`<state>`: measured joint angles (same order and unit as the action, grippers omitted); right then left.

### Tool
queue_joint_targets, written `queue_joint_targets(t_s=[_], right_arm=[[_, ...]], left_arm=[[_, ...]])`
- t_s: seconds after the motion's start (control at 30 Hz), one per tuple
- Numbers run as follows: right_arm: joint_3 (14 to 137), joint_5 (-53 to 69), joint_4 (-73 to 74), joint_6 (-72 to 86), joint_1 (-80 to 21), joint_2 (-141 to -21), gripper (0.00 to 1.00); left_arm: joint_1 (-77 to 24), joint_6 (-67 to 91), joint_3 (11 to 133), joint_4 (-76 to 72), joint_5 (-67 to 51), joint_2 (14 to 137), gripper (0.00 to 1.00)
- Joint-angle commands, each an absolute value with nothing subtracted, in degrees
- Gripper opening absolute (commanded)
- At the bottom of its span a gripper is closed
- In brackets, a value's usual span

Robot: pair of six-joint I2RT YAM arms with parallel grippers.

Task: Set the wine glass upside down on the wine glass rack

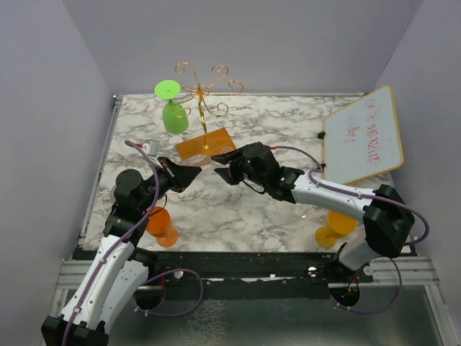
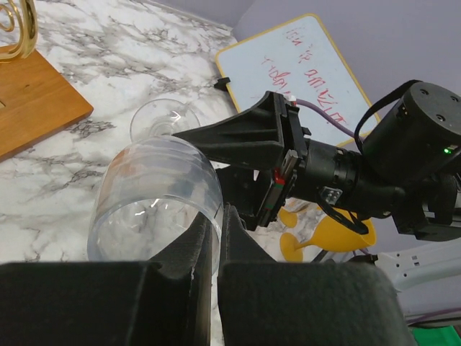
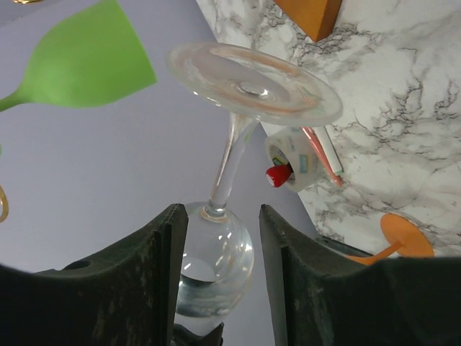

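Observation:
A clear wine glass [image 1: 219, 159] hangs sideways in the air between my two grippers. My left gripper [image 2: 217, 218] is shut on the rim of its bowl [image 2: 155, 193]. My right gripper [image 3: 223, 216] is open, its fingers on either side of the bowl [image 3: 216, 268] near the stem. One finger is against the glass and a gap shows at the other. The foot [image 3: 253, 83] points towards the right wrist. The wine glass rack [image 1: 204, 92], gold wire on a wooden base [image 1: 206, 143], stands just behind, with a green glass [image 1: 173, 112] hanging on it upside down.
An orange glass [image 1: 160, 224] stands by the left arm and a yellow glass [image 1: 335, 227] by the right arm. A whiteboard [image 1: 364, 137] lies at the right side. The two grippers nearly touch in front of the rack's base.

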<state>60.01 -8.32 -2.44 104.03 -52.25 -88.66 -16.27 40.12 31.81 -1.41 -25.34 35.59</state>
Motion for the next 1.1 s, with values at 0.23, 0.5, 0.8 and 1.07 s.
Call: queue_joint_targets(t_s=[0.23, 0.5, 0.8, 1.07], right_arm=[[64.4, -10.3, -2.5, 106.1, -51.9, -92.2, 0.37], [63.3, -8.9, -4.8, 106.7, -51.9, -92.2, 0.15], [62.3, -11.5, -7.7, 101.8, -51.6, -91.5, 0.00], [54.9, -16.1, -16.5, 88.9, -49.1, -85.2, 0.00]], left_arm=[[-16.6, 41.4, 29.3, -8.8, -29.2, 33.2, 0.00], [-16.6, 41.3, 28.4, -9.7, -29.1, 32.7, 0.00], [-16.6, 41.9, 29.1, -5.7, -27.2, 31.8, 0.24], [-16.6, 42.5, 30.8, 1.7, -22.8, 29.1, 0.70]])
